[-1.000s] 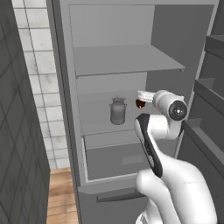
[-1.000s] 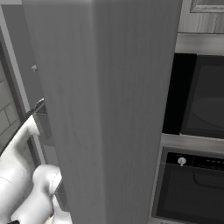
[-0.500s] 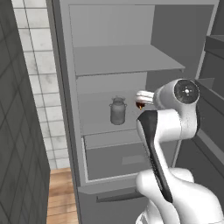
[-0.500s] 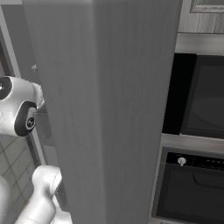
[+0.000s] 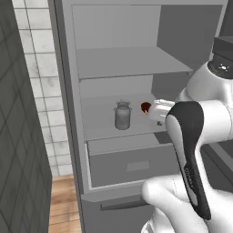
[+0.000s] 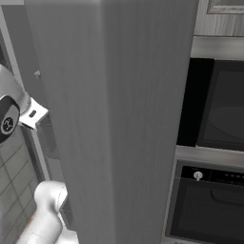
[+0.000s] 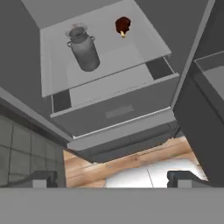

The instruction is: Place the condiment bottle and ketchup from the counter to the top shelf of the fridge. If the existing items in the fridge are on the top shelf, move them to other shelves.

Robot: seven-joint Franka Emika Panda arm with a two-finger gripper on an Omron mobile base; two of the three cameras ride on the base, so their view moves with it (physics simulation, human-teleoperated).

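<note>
grey milk can (image 5: 122,115), brown drumstick (image 5: 145,108), grey fridge (image 5: 68,113).

Matt grey metal milk can (image 5: 122,115), glossy brown drumstick (image 7: 123,25), wooden floor (image 7: 127,160)

Lower shelf (image 5: 102,129): milk can (image 5: 122,115); drumstick (image 5: 145,108)

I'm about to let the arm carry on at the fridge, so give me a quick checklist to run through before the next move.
1. Fridge door open: ok.
2. Top shelf bare: ok.
3. Milk can upright on the lower shelf, off the top one: ok.
4. Drumstick on the same lower shelf, apart from the can: ok.
5. Pincer open, holding nothing: ok.
6. Condiment bottle and ketchup located: cannot tell.
</note>
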